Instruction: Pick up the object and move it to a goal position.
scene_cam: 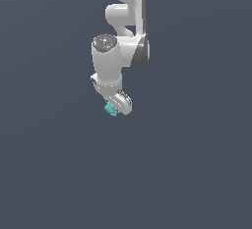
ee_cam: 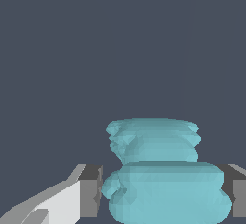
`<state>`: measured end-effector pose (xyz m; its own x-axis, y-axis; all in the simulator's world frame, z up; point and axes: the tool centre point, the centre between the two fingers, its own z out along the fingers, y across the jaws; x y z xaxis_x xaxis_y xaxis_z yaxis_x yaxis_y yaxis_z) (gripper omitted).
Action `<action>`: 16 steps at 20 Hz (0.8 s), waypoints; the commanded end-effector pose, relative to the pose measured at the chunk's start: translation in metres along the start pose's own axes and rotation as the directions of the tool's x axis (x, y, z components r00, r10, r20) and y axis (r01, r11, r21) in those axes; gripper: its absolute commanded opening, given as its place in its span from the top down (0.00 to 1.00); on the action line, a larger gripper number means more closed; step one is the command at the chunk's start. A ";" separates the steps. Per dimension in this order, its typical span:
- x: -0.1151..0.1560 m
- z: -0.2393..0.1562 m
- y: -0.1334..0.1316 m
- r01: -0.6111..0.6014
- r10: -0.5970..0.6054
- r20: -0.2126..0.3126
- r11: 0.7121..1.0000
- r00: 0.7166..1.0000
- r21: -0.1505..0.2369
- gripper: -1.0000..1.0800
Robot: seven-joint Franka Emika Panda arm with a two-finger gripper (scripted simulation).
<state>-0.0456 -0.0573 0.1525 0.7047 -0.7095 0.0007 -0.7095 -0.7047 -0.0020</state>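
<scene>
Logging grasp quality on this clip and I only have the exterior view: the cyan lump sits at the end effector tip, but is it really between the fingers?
Observer: Yes. In the wrist view the cyan lump fills the gap between the two grey finger pads, one at each side.
Operator: Is it one plain block?
Observer: No. The wrist view shows two stacked rounded lobes, the wider one level with the pads.
Operator: Anything under it?
Observer: Only plain dark background shows beyond the lump; no goal marker shows in the wrist view. In your view the end effector covers most of it.

matt cyan object (ee_cam: 163, 184), grey matt fingers (ee_cam: 91, 192)
</scene>
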 end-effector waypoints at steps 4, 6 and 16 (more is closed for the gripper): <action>0.049 -0.026 0.008 0.002 -0.002 0.001 1.000 1.000 -0.001 1.00; 0.064 -0.034 0.010 0.002 -0.002 0.001 1.000 1.000 -0.001 1.00; 0.107 -0.056 0.014 0.002 -0.002 0.001 1.000 1.000 -0.002 1.00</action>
<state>0.0165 -0.1404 0.2058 0.7055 -0.7088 0.0005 -0.7088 -0.7055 -0.0001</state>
